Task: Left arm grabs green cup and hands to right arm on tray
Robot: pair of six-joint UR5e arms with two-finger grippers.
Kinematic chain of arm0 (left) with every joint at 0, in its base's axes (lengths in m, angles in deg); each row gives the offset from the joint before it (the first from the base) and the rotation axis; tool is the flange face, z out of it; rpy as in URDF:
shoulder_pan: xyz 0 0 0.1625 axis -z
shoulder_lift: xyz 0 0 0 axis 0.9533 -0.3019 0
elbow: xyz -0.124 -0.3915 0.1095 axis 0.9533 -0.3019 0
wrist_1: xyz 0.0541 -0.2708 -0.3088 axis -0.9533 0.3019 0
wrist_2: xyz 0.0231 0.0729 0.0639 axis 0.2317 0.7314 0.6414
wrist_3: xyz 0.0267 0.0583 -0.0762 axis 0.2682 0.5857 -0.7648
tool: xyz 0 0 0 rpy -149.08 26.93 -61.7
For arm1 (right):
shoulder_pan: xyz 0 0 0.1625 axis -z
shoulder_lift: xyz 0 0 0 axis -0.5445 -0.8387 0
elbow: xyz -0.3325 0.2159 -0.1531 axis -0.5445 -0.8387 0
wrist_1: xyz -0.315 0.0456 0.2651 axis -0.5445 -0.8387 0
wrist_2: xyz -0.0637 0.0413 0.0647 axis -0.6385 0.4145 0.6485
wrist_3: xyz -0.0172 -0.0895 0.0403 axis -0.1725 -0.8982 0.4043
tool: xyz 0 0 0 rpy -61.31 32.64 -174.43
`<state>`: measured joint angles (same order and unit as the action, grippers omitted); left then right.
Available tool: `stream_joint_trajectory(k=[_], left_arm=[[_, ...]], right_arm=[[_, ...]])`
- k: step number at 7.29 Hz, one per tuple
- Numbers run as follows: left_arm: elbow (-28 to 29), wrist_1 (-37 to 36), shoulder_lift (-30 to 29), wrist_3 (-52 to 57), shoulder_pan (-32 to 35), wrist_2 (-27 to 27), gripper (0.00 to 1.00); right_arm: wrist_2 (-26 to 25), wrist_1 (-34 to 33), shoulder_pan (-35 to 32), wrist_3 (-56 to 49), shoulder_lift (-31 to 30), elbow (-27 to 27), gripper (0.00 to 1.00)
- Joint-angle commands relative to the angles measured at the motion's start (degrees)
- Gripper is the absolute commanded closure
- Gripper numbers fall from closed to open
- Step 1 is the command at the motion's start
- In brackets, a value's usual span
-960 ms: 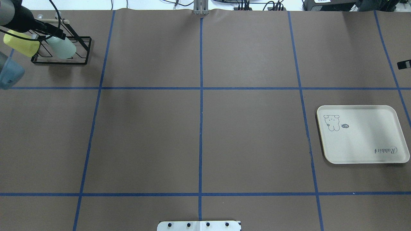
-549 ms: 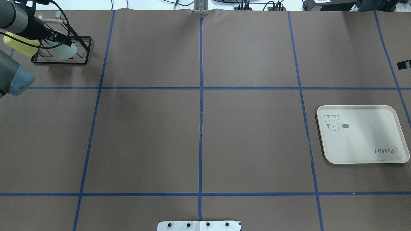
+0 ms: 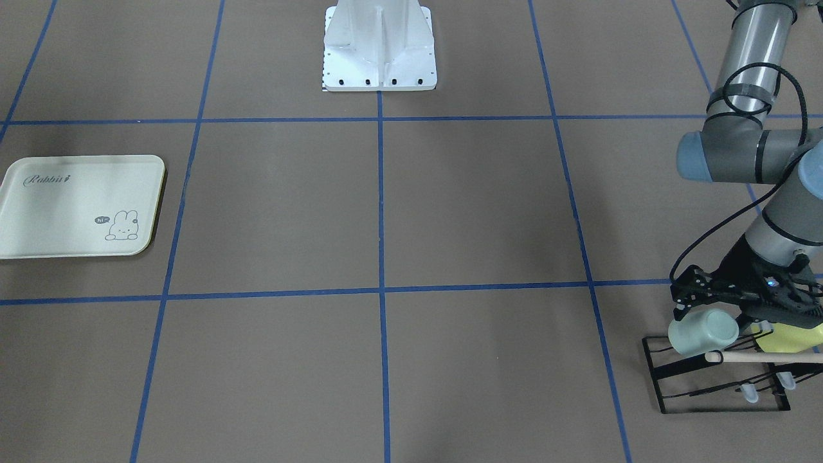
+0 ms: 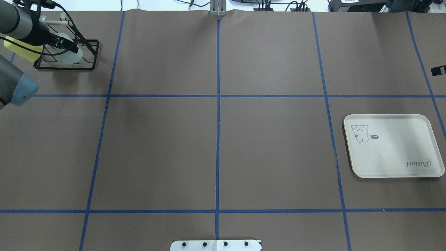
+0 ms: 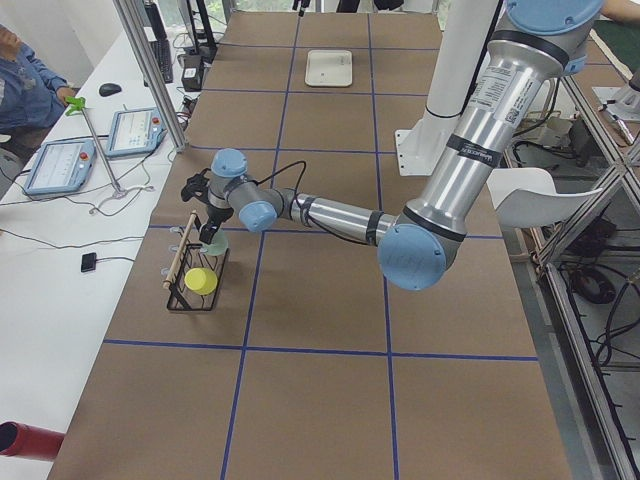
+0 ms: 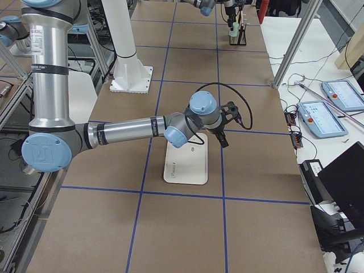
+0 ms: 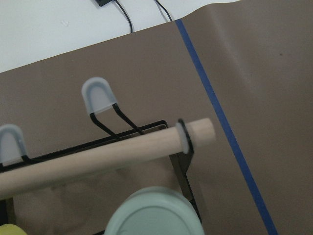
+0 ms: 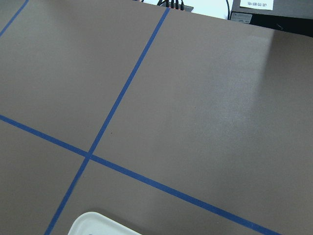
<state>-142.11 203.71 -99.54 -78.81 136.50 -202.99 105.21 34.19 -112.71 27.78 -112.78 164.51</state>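
The pale mint-green cup (image 3: pixel 704 331) lies tilted on a black wire rack (image 3: pixel 714 379) at the table's far left corner (image 4: pixel 71 53). Its base fills the bottom of the left wrist view (image 7: pixel 154 213). My left gripper (image 3: pixel 710 310) reaches down over the cup, open, with a finger on each side of it (image 4: pixel 66 43). The cream Rabbit tray (image 4: pixel 393 146) lies at the right (image 3: pixel 77 206). My right gripper (image 6: pixel 223 138) hovers above the tray's far end (image 6: pixel 185 162); I cannot tell whether it is open or shut.
A yellow-green cup (image 3: pixel 794 337) sits on the same rack beside the green one (image 4: pixel 22 50). A wooden bar (image 7: pixel 98 156) runs along the rack's top. The white robot base (image 3: pixel 379 51) stands at mid-table. Operators' tablets (image 5: pixel 60 160) lie on the side bench.
My left gripper has moved a little right and farther over the green cup, covering more of it. The left elbow has moved a little farther into view. The cup and tray have not moved.
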Motion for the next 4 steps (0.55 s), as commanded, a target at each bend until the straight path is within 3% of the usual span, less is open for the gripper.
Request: stream_joint_trajectory(k=[1,4], left_arm=[[0.4,-0.1,0.0,0.0,0.0,0.0,0.06],[0.5,-0.2,-0.1,0.0,0.0,1.9,0.06]], right_arm=[[0.0,0.0,0.0,-0.1,0.0,0.0,0.00],[0.0,0.0,0.0,-0.1,0.1,0.0,0.00]])
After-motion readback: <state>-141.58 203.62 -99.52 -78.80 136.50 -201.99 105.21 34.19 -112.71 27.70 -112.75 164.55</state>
